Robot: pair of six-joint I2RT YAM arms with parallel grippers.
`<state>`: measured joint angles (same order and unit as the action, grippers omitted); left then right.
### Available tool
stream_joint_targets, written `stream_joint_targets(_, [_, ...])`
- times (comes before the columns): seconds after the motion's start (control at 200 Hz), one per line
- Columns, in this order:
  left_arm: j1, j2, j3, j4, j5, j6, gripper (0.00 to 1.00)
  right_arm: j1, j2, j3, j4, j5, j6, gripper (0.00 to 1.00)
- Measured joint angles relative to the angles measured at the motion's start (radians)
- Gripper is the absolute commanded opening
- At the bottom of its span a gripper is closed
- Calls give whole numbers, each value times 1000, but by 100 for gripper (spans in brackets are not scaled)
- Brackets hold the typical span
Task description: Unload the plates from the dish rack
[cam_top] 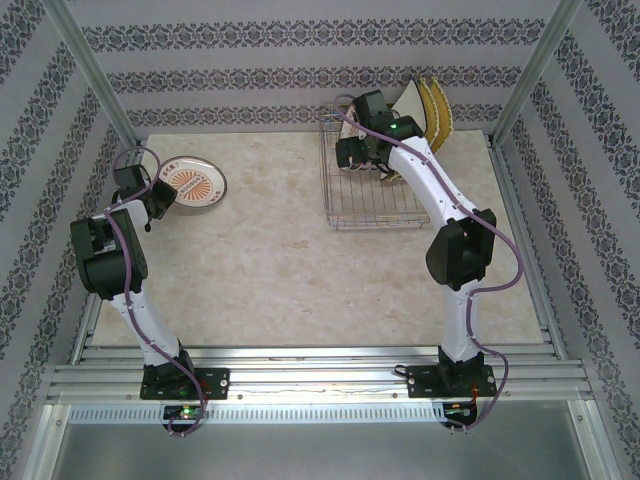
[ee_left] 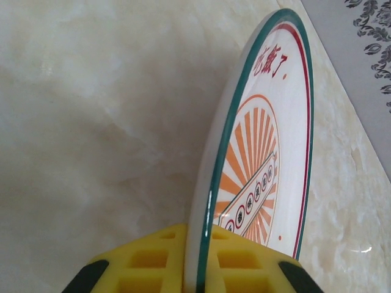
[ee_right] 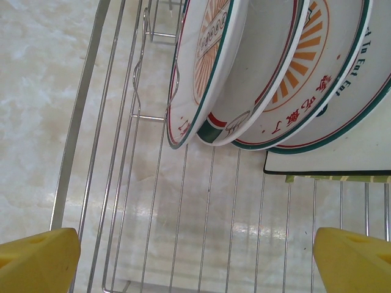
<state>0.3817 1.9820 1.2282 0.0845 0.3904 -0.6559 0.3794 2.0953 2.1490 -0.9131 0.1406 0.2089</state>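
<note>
Now my left pincer [cam_top: 163,194] is pressed together on the rim of a round plate [ee_left: 263,159]. The plate is white, with a green line at the edge, a red line inside it and orange rays in the middle. Its rim goes between my two yellow pads [ee_left: 146,262]. From above, this plate is well to the left of the dish rack [cam_top: 370,205], low over the pale table [cam_top: 270,270]. I cannot tell if its far edge touches the table.

My right pincer [ee_right: 195,259] is spread wide and pinches nothing. It hangs over the dish rack, above the bare wire floor of it, and the two yellow tips are far apart, one near the left side wire of the rack and one more to the right.

In the far part of the dish rack several round plates [ee_right: 269,79] of the same pattern stand on edge, close together, between the upright wires. To their right, also inside the rack, there is a square white plate [ee_right: 342,146] with a dark border. From above, the yellow plates [cam_top: 437,108] lean at the far right corner of the rack. The near part of the rack carries no plate.
</note>
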Motion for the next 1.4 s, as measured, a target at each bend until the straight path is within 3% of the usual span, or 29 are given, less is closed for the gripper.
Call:
stream_joint_targets(0.42, [-3,0,0,-109,-64,92,33,0,0,0,1,-11,0,98])
stream_joint_targets(0.919, [-29,-42,4,-252,-208,237,41,0,8,23,3,-26,0,98])
stream_joint_targets(1.059, [-35,-72,7,-319,-249,288,63,0,10,31,4,-20,-4,98])
stream_joint_targets(1.104, [-40,-97,7,-343,-256,310,75,0,11,31,3,-15,-4,98])
stream_joint_targets(1.164, [-55,-146,7,-384,-269,348,99,0,13,32,4,-6,-4,98])
stream_joint_targets(1.399, [-196,-306,99,-576,-296,449,100,0,66,84,32,48,-7,98])
